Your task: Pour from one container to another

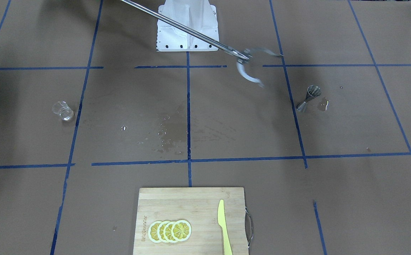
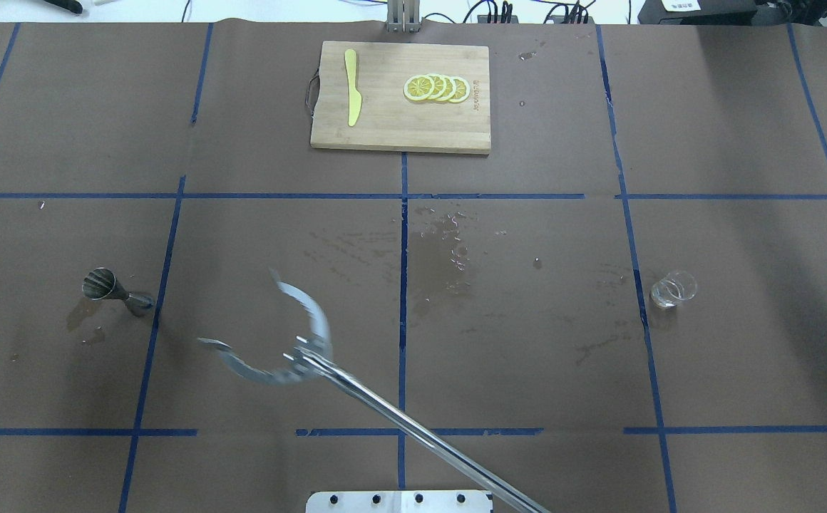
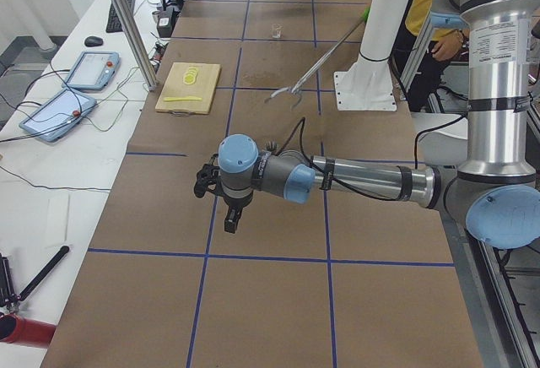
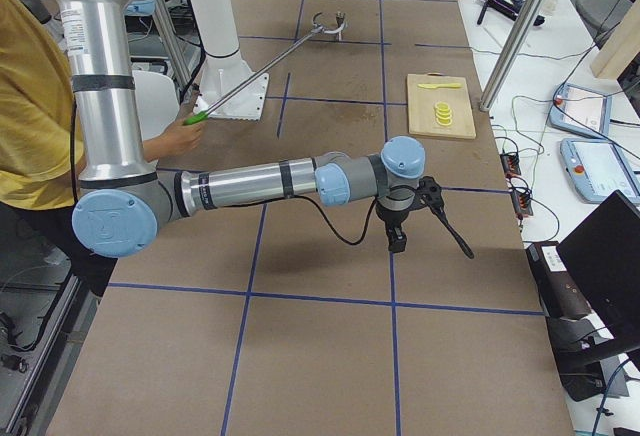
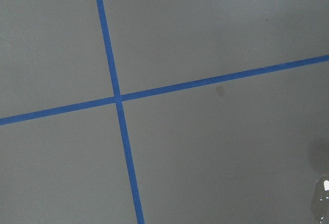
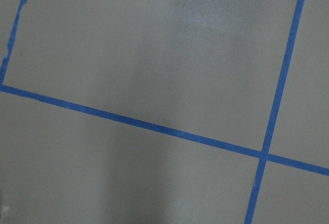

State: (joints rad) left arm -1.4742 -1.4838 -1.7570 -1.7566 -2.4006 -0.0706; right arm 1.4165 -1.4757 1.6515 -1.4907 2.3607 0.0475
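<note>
The clear glass cup (image 2: 672,288) stands alone on the brown paper at the table's right side, also seen as the cup (image 1: 62,110). Far across on the left side stands the steel jigger (image 2: 115,290), apparently upright, with a small puddle (image 1: 323,104) beside it. My left gripper (image 3: 221,203) hangs over bare paper on the table's left part, and my right gripper (image 4: 428,244) does the same on the right part. Both show only in the side views, and both are open. Neither wrist view shows fingers, only paper and blue tape.
A person's long metal grabber (image 2: 278,342) reaches in from the robot's side, its curved claw spread and blurred between centre and jigger. Spilled water (image 1: 166,131) wets the middle. A cutting board (image 2: 399,135) with lemon slices (image 2: 436,87) and a yellow knife (image 2: 353,96) lies at the far edge.
</note>
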